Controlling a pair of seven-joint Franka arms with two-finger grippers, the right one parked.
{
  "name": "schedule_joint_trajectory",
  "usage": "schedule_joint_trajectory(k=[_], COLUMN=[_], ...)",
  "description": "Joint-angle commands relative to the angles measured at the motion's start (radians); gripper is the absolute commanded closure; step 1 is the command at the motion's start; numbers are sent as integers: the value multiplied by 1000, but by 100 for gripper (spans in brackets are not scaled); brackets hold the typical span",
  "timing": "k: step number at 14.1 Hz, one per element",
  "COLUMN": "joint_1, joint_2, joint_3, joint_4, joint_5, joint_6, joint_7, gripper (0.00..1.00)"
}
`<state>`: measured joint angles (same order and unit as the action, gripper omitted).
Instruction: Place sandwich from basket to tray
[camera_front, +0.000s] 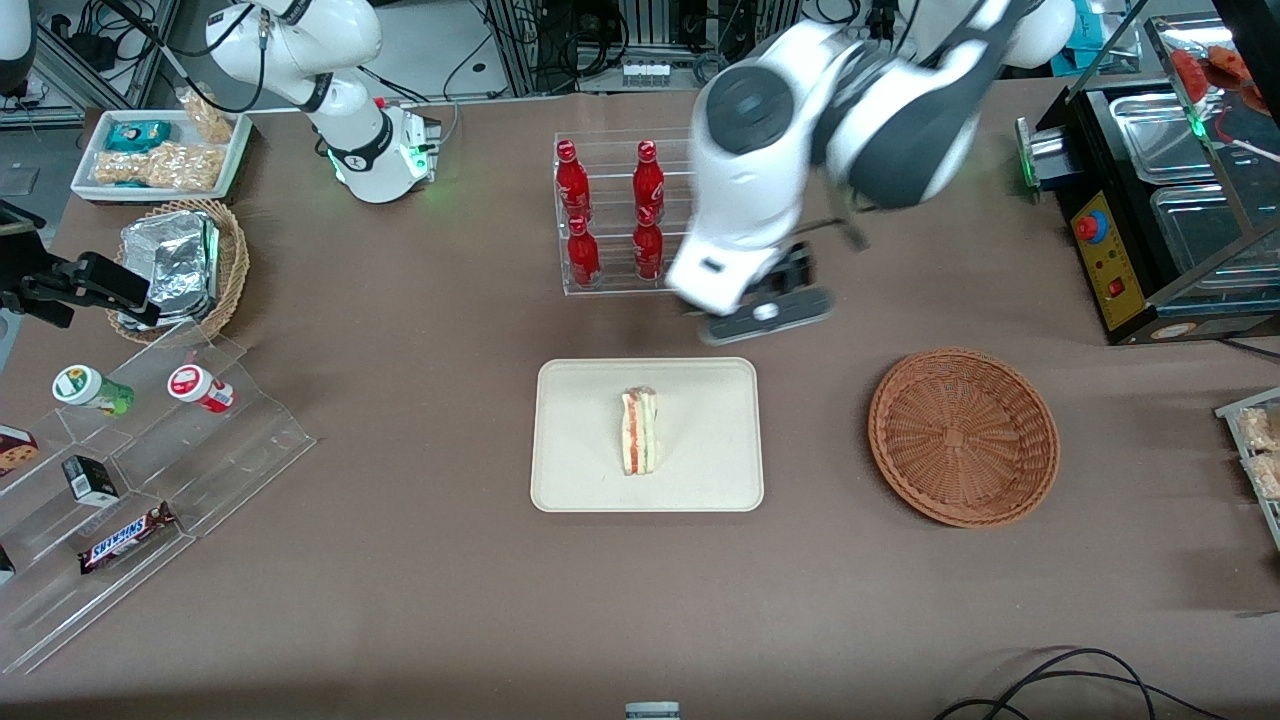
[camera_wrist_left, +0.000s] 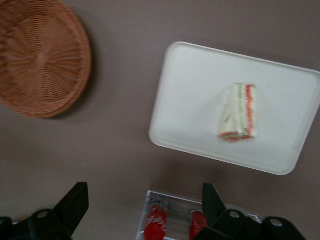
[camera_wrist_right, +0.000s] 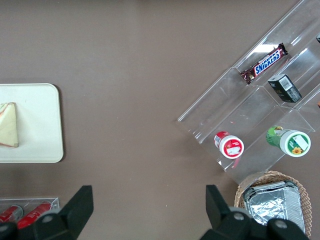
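Note:
The sandwich (camera_front: 639, 432) lies on the cream tray (camera_front: 580, 440), near its middle. It also shows in the left wrist view (camera_wrist_left: 239, 119) on the tray (camera_wrist_left: 190, 100), and in the right wrist view (camera_wrist_right: 8, 125). The reddish-brown basket (camera_front: 962, 435) stands empty beside the tray, toward the working arm's end; it also shows in the left wrist view (camera_wrist_left: 37, 55). My left gripper (camera_front: 765, 315) hangs above the table, farther from the front camera than the tray and next to the bottle rack. In the left wrist view the gripper (camera_wrist_left: 144, 200) is open and holds nothing.
A clear rack of red bottles (camera_front: 610, 215) stands farther from the camera than the tray. A clear stepped stand with snacks (camera_front: 130, 480), a tan basket with foil packs (camera_front: 225, 260) and a white snack tray (camera_front: 160, 150) lie toward the parked arm's end. A black appliance (camera_front: 1150, 200) stands toward the working arm's end.

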<state>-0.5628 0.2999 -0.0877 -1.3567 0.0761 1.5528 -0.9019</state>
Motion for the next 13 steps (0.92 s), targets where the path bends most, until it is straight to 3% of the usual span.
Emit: schedule_joint_trajectory(k=[1,11,13], joint_1=[81,415,496], joint_2=[-59,-304,-364], joint_3=[-1,2,-1], joint_4=[-99,-334,-366], joint_5=[-7,-13,-93], joint_6=[4,-71,-72], joint_7=[46,486,594], gripper=[0,0,0])
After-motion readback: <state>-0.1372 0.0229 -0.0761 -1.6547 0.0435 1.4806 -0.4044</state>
